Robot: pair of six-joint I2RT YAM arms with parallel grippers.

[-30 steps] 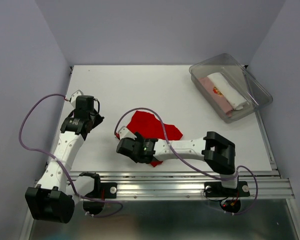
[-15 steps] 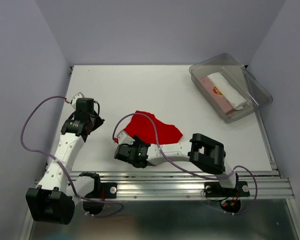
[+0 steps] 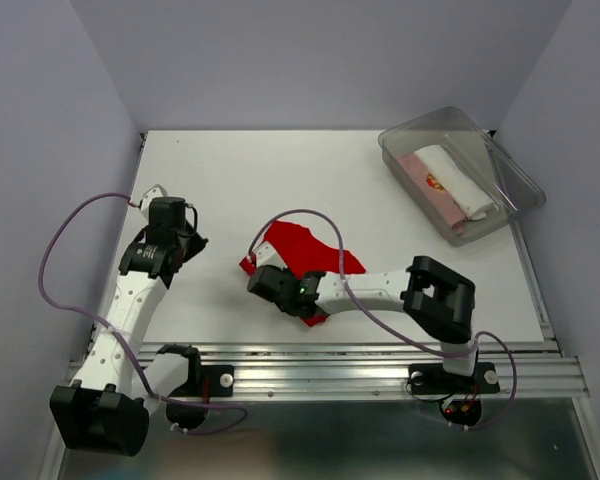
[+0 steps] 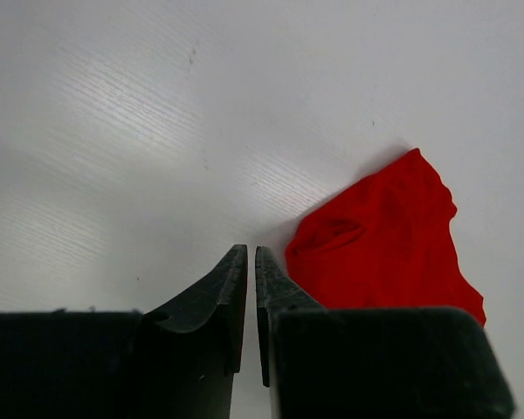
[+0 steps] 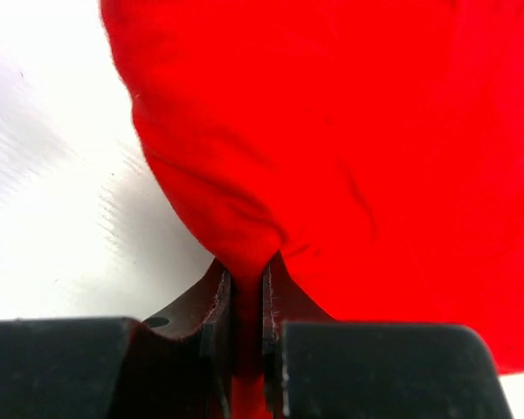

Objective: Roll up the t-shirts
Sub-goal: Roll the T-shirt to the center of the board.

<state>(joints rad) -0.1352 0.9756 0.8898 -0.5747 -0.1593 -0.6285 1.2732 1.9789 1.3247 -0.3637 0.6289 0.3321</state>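
The plain red t-shirt (image 3: 310, 255) lies crumpled at the middle of the white table (image 3: 280, 170). My right gripper (image 3: 263, 283) sits at its near left edge. In the right wrist view, my right gripper (image 5: 247, 266) is shut on a pinched fold of the red t-shirt (image 5: 332, 131). My left gripper (image 3: 188, 245) hovers to the left of the shirt, apart from it. In the left wrist view, my left gripper (image 4: 251, 249) is shut with nothing in it, and the red t-shirt (image 4: 384, 236) shows to its right.
A clear plastic bin (image 3: 520, 190) stands at the back right corner. It holds a white roll (image 3: 458, 180) and a pale pink roll (image 3: 427, 192) with small red print. Purple cables loop from both arms. The metal rail (image 3: 330, 355) runs along the near edge.
My right gripper has shut on the red t-shirt's near left edge and shifted slightly right and back, bunching the cloth. The left arm has hardly moved.
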